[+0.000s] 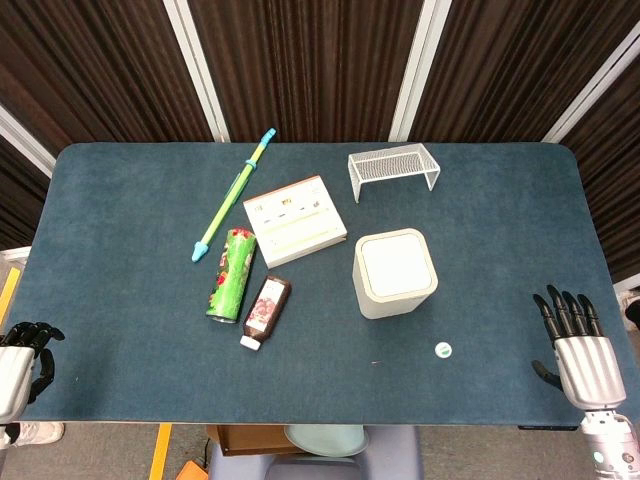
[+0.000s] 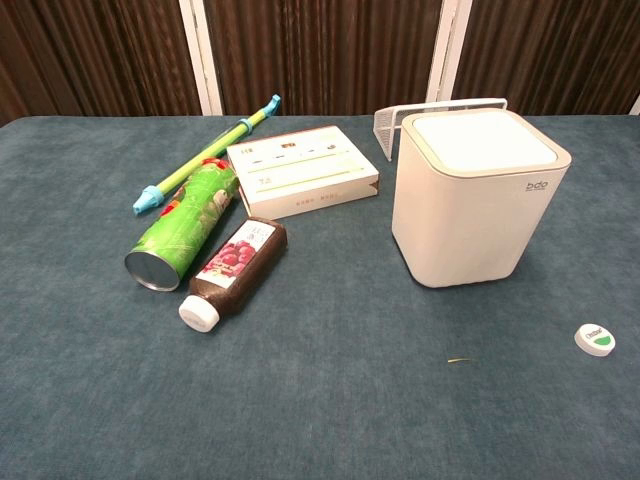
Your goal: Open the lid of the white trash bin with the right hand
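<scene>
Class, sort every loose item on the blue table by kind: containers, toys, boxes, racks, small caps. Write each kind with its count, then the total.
Containers: 3, namely white trash bin, green can, dark bottle
Toys: 1, water squirter
Boxes: 1, flat box
Racks: 1, wire rack
Small caps: 1, round cap
Total: 7

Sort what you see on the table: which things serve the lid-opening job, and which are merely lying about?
For the job: white trash bin, its lid, right hand.

Lying about: green can, dark bottle, flat box, water squirter, wire rack, small round cap.
</scene>
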You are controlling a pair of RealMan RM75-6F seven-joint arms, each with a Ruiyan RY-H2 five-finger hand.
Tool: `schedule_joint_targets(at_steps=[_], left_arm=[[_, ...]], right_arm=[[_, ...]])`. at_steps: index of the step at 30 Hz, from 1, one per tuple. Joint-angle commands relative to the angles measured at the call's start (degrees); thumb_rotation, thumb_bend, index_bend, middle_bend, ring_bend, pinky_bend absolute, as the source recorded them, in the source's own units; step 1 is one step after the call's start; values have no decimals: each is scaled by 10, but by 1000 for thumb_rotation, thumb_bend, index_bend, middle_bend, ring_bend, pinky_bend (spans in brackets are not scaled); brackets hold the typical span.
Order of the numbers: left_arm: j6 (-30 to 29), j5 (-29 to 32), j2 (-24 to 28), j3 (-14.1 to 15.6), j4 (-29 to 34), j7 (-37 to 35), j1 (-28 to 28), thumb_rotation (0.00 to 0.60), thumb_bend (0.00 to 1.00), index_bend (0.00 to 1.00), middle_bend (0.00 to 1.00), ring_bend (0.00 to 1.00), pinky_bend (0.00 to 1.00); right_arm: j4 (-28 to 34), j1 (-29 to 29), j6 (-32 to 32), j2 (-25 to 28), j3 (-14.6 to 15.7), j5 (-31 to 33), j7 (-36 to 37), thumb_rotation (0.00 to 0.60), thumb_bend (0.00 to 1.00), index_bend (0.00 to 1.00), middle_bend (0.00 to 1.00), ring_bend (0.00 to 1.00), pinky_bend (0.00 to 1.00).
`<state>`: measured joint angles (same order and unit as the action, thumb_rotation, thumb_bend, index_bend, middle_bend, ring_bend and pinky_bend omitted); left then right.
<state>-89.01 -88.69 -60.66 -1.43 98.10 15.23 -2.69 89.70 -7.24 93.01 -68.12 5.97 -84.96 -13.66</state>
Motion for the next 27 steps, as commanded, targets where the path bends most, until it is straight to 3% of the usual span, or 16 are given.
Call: schedule_joint_targets(at_steps=[1, 10, 13, 18, 23, 27], left_arm=[[0, 0, 0, 0, 0, -1, 0, 600, 729, 438, 379, 293, 531], [3, 3, 2, -1, -1, -8, -1, 600, 729, 437, 379, 292, 531], [1, 2, 5, -1, 4, -14, 1, 600, 729, 437, 380, 293, 531], [-22, -18, 11, 1, 11, -14, 8, 600, 730, 438, 381, 296, 531], [-25, -21, 14, 3, 14, -20, 10, 600, 730, 438, 382, 296, 531], [-16, -18, 18, 4, 16, -22, 8, 600, 730, 438, 383, 296, 531]], right_arm=[[2, 3, -7, 1, -6, 1, -1, 600, 238, 13, 0, 0, 0], [4, 13, -12, 1, -24, -11, 0, 600, 239, 12, 0, 0, 0], [4, 21, 12, -7, -37, -20, -1, 600, 240, 9, 79, 38, 60], [82, 16, 13, 28, -42, -52, -65, 600, 277, 11, 437, 520, 521], [196, -5, -46, 75, -46, -33, -166, 600, 411, 80, 683, 786, 704], [256, -38, -112, 89, -59, 0, -213, 600, 539, 134, 817, 918, 807]])
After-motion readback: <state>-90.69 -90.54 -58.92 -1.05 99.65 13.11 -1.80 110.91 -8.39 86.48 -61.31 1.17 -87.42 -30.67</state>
